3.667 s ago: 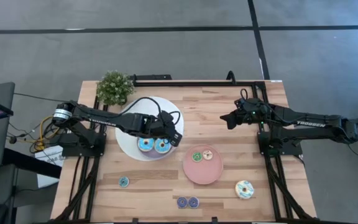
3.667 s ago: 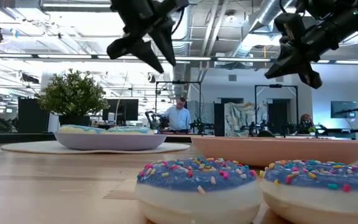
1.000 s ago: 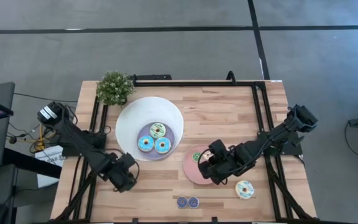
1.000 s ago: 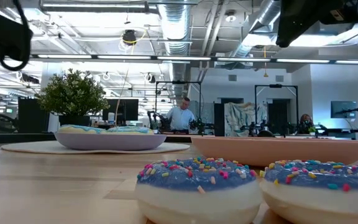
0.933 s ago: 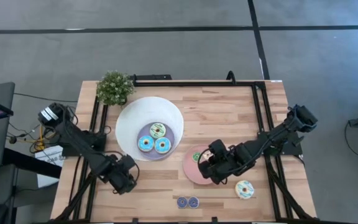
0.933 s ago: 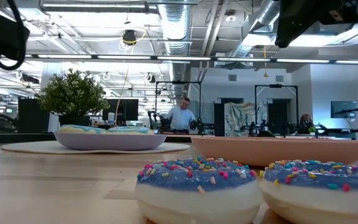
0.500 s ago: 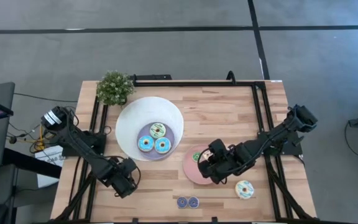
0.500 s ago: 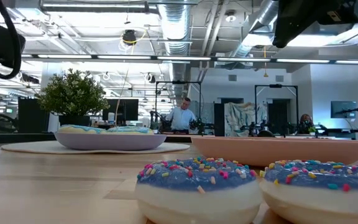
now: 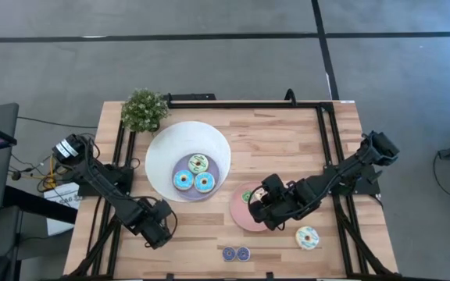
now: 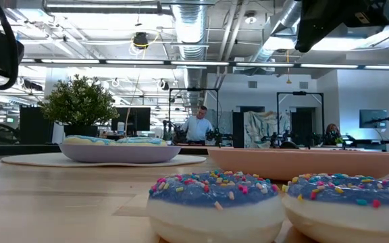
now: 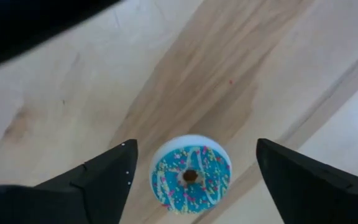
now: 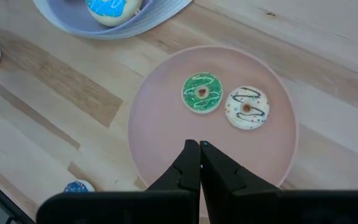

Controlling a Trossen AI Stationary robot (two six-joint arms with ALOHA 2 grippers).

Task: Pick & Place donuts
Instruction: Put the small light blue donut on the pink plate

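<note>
A small blue-iced donut [image 11: 190,175] lies flat on the wooden table near its left front. My left gripper [image 11: 193,143] hangs over it, open, one finger on each side and apart from it. In the high view that gripper [image 9: 157,228] hides the donut. My right gripper [image 12: 199,147] is shut above the near part of the pink plate [image 12: 160,118], touching nothing. A green donut [image 12: 201,93] and a white donut [image 12: 246,107] lie on the plate. Three donuts rest in the purple bowl [image 9: 162,144].
Two dark blue donuts [image 9: 235,254] lie side by side at the near edge. They fill the front of the low view [image 10: 211,196]. A cream and blue donut [image 9: 308,237] lies right of the plate. A potted plant [image 9: 143,109] stands at the far left corner.
My left gripper has moved far toward the table's near edge, coming over the small blue donut.
</note>
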